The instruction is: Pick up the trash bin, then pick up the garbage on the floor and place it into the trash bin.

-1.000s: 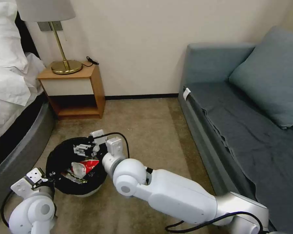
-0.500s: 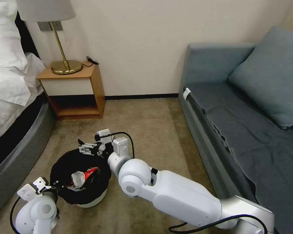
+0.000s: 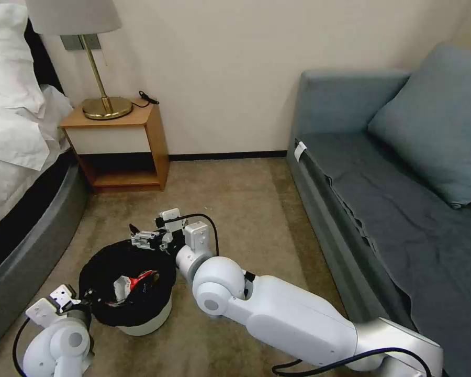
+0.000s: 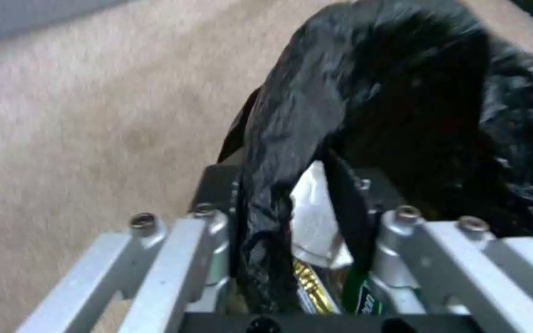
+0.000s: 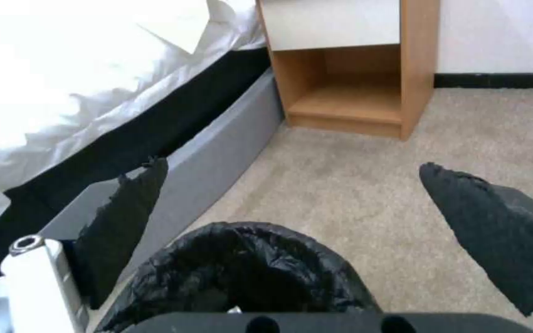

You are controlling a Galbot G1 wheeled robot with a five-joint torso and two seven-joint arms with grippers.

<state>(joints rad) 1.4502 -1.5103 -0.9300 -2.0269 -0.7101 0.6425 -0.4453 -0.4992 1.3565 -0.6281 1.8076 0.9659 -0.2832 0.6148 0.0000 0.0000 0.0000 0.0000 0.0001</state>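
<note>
Litter (image 3: 132,283), two pieces visible, lies in one trash bin (image 3: 141,320); left gripper (image 4: 291,217) is opening around its rim, right gripper (image 5: 291,203) spread wide above.

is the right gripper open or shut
Open: the right gripper has its two black pads spread wide apart, with nothing between, above the bin.

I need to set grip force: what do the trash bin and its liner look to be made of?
The trash bin looks like smooth white plastic, going by its even, slightly glossy wall; I can't be sure. Its liner looks like thin black plastic film: crinkled, shiny folds over the rim.
</note>
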